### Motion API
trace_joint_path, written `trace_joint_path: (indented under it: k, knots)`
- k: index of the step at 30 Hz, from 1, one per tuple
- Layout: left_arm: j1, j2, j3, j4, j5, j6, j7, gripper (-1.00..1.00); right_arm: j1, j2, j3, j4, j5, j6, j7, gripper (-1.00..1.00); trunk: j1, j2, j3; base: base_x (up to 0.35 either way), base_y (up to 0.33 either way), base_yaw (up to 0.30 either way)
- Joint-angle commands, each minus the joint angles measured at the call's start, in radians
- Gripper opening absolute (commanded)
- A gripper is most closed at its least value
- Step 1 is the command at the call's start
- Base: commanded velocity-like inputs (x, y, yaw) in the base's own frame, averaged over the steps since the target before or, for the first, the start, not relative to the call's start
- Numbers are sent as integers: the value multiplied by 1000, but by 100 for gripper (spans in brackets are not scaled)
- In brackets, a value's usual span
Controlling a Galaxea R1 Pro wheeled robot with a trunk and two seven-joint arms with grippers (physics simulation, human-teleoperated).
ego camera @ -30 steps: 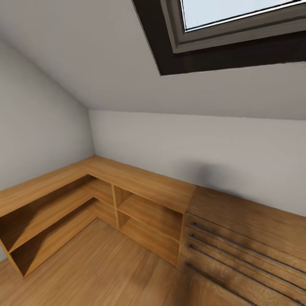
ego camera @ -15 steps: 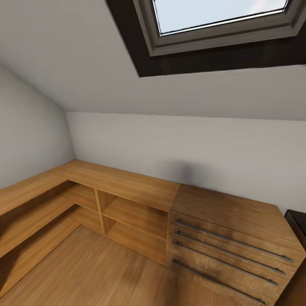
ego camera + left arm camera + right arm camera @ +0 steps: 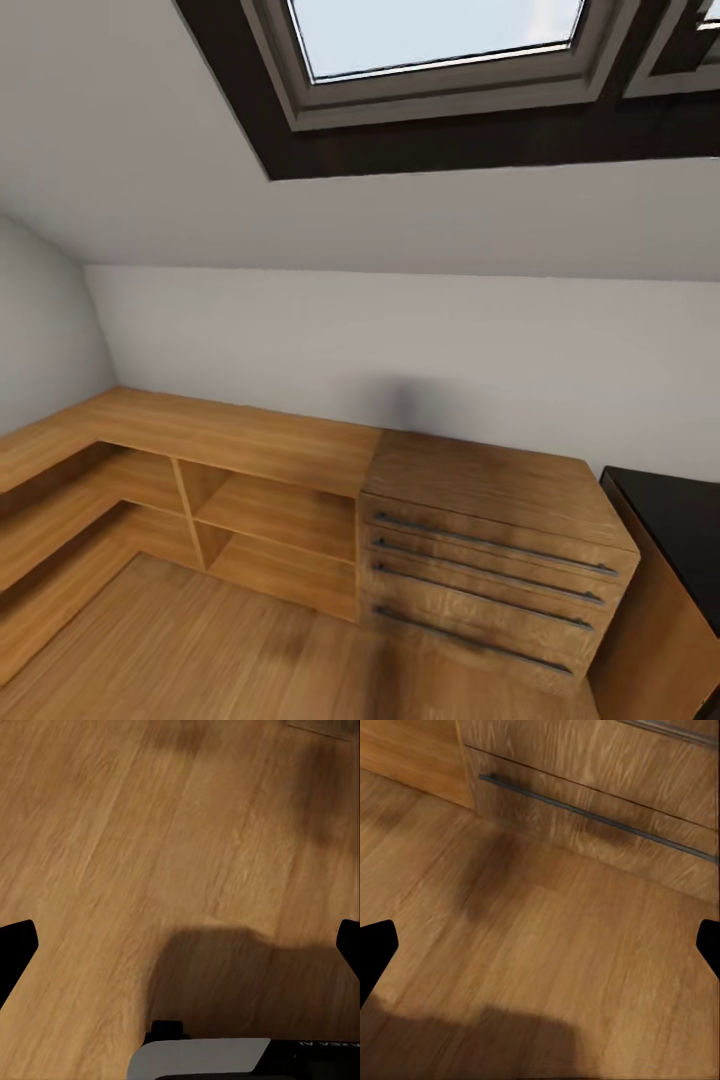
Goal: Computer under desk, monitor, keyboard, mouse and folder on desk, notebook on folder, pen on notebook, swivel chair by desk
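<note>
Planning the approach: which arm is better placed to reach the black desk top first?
Right, probably: the desk shows at the head view's right edge. Both the right gripper and left gripper hang open over floor.

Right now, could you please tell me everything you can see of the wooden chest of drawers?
The wooden chest of drawers looks like warm oak-grain wood, with a flat angled top and four shut drawers, each with a long thin dark bar handle. It stands on the wooden floor against the white wall, flush beside the open corner shelving. A glossy black surface adjoins its other side.
</note>
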Motion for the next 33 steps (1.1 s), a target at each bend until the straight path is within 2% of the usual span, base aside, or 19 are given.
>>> trace_joint_path:
  k: [1, 8, 20, 33]
  knots:
    - [0, 0, -2, 0, 5, -3, 1, 100, -1, 0, 0, 0, 3, -3, 1, 100, 0, -1, -1, 0, 0, -293]
    - [0, 1, -1, 1, 6, -3, 1, 100, -1, 0, -1, -5, 3, -3, -2, 100, 0, -1, -1, -70, 0, -293]
    - [0, 4, -1, 1, 6, -3, 1, 100, -1, 0, -1, -8, 3, -2, -3, 100, 0, -1, -4, -287, 0, -285]
    - [0, 5, -1, 1, 6, -3, 0, 100, -1, 0, 0, -8, 3, -2, -3, 100, 0, -1, -21, -23, 0, -159]
